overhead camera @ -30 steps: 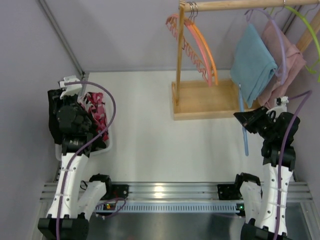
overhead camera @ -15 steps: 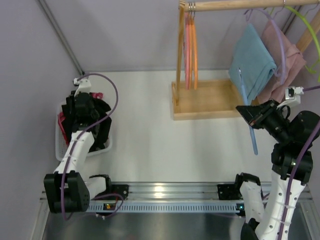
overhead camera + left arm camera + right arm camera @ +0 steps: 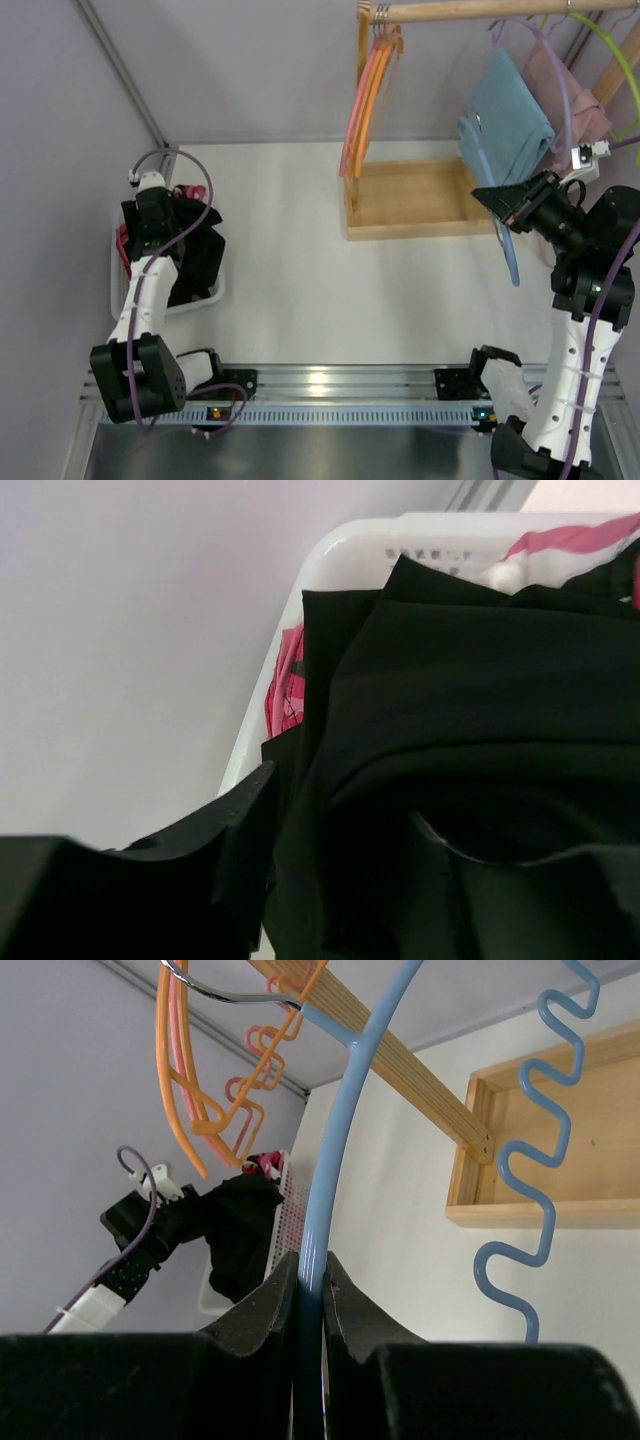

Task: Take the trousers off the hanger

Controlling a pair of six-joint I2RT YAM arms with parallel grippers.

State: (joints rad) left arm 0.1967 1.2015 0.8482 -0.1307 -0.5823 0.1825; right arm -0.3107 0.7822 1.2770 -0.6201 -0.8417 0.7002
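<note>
Black trousers between parted left jaws

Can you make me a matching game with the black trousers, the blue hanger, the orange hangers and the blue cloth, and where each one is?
Things:
1. black trousers
2. blue hanger
3. orange hangers
4. blue cloth

Places:
A. hanging bare at the left end of the wooden rail
B. in the white basket
C. hanging folded further right on the rail
D. pinched in the right gripper

Pairs: 1-B, 2-D, 3-A, 4-C
</note>
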